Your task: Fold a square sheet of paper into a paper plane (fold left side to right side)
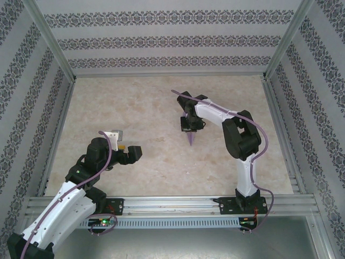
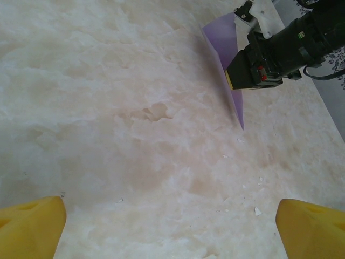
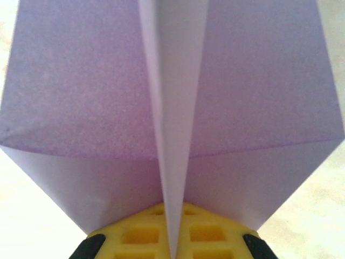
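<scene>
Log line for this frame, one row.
left gripper: open, empty | right gripper: shut on creased lavender paper plane

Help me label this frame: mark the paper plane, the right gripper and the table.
paper plane (image 3: 253, 81): right wrist view, on its right-hand flap.
right gripper (image 1: 190, 129): top external view, between its shut jaws.
table (image 1: 135, 102): top external view, on bare marbled surface.

Pale marbled tabletop (image 1: 124, 102), ornament-striped walls (image 1: 161, 38) on three sides, aluminium rail (image 1: 172, 202) along near edge
</scene>
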Available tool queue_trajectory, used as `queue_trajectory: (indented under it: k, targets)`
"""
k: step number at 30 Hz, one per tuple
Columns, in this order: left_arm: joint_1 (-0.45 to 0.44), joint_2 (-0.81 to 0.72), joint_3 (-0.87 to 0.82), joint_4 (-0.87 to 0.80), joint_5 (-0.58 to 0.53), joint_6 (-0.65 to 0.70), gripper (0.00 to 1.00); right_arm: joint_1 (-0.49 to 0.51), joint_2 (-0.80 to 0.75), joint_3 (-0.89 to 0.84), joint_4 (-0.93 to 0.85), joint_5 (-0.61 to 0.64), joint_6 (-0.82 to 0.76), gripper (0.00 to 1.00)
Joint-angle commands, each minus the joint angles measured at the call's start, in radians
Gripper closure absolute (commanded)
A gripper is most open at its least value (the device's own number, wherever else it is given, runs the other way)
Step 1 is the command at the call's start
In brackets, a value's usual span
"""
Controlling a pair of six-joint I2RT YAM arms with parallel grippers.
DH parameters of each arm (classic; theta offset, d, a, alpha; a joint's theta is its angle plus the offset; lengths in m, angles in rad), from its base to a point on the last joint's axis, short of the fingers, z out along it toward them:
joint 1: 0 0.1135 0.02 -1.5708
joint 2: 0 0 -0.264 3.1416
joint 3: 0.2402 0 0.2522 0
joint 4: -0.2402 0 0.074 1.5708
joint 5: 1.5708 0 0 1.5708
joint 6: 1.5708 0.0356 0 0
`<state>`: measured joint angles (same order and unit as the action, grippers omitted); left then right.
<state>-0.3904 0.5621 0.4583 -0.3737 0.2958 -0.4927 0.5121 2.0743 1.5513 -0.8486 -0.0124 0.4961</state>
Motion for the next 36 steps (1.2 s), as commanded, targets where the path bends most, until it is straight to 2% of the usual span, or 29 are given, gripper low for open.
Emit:
queue_trajectory:
  k: [1,9,24,31,36]
  targets:
    - [0.016,0.001,0.009,0.025,0.017,0.027,0.0,-0.011,0.029,0.024,-0.023,0.001,-0.01,0.93]
    - [0.018,0.005,0.01,0.013,0.011,0.026,0.0,-0.011,0.045,0.006,0.001,-0.015,-0.001,0.89]
    - [0.016,0.005,0.022,0.002,-0.002,0.029,0.0,-0.011,0.055,-0.043,0.043,-0.03,0.001,0.7]
    - [0.017,0.005,0.036,-0.021,-0.027,0.031,0.0,-0.009,0.03,-0.078,0.053,-0.018,-0.001,0.57]
    - [0.018,0.011,0.046,-0.028,-0.04,0.023,0.0,-0.005,-0.003,-0.092,0.054,0.003,0.004,0.54]
